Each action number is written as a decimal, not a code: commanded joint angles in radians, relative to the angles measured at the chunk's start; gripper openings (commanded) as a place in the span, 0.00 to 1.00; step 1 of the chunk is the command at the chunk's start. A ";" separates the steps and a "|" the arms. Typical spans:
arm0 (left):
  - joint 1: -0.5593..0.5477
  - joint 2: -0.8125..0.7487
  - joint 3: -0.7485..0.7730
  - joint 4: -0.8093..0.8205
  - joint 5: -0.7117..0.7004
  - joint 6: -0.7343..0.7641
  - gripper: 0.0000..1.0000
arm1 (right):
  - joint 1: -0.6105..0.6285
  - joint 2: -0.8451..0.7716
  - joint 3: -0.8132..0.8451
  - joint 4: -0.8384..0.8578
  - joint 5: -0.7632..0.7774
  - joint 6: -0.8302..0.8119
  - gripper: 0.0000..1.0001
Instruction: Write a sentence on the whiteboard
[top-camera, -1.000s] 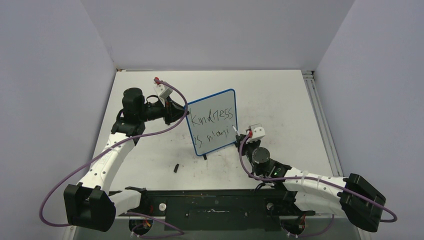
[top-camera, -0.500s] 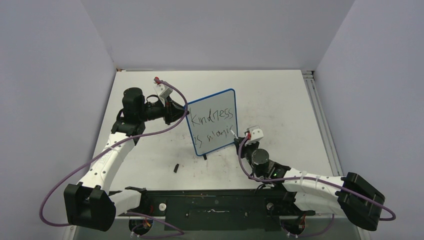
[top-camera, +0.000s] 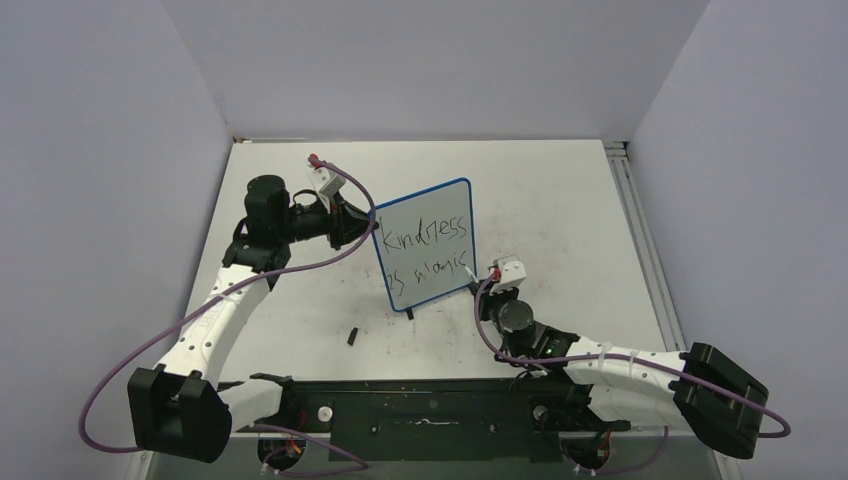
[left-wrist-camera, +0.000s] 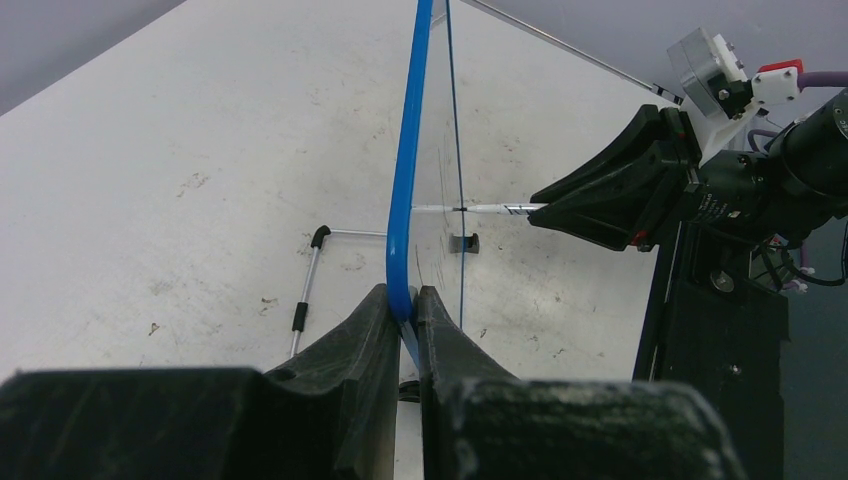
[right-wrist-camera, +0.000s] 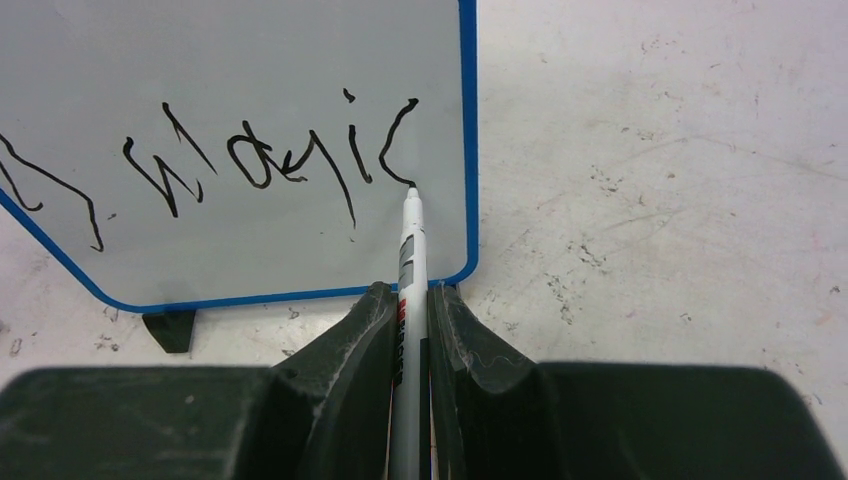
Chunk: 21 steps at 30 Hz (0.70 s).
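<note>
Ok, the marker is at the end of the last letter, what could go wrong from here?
The marker seems to touch the whiteboard at the c's tail; any sideways drift while lifting could leave a stray stroke.
The left fingers pinch only the board's thin blue edge, so marker pressure could twist or slip it.
</note>
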 joint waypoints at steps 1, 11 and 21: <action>-0.005 0.018 0.002 -0.081 0.013 0.033 0.00 | -0.002 0.010 0.018 0.000 0.064 0.023 0.05; -0.003 0.029 0.009 -0.100 0.004 0.021 0.01 | -0.004 -0.060 0.017 -0.012 0.044 0.010 0.05; 0.011 0.033 0.008 -0.112 0.003 0.002 0.22 | -0.001 -0.182 0.023 -0.062 0.050 -0.005 0.06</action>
